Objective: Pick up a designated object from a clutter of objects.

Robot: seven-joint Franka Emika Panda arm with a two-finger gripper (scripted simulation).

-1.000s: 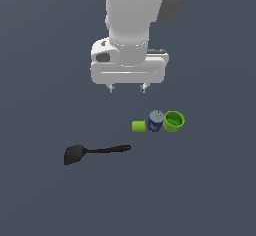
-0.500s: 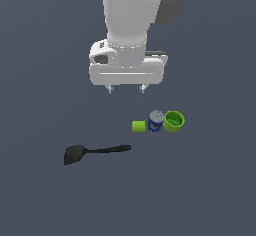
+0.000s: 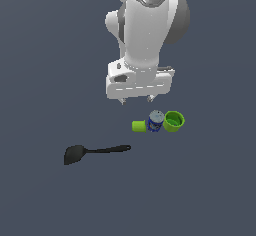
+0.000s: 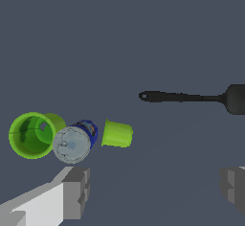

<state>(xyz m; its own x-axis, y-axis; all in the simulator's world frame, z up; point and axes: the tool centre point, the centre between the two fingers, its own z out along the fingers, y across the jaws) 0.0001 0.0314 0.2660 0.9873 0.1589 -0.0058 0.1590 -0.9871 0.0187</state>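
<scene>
The designated object, a small blue-labelled can (image 3: pixel 156 121) with a grey metal top, stands between a bright green cup (image 3: pixel 174 121) and a small green block (image 3: pixel 138 126). A long black spatula (image 3: pixel 95 151) lies apart, toward the exterior view's left. My gripper (image 3: pixel 136 100) hangs open above the floor, up and to the exterior view's left of the can, touching nothing. In the wrist view the can (image 4: pixel 72 142), the cup (image 4: pixel 31 135), the block (image 4: pixel 117 134) and the spatula (image 4: pixel 191 97) all show beyond my gripper (image 4: pixel 154 189), whose fingers (image 4: pixel 74 191) stand wide apart.
The objects rest on a plain dark grey floor (image 3: pixel 45 55). The white arm (image 3: pixel 147 30) rises above the gripper in the exterior view.
The gripper has come lower and shifted toward the exterior view's right, closer to the can. The can, cup, block and spatula have not moved.
</scene>
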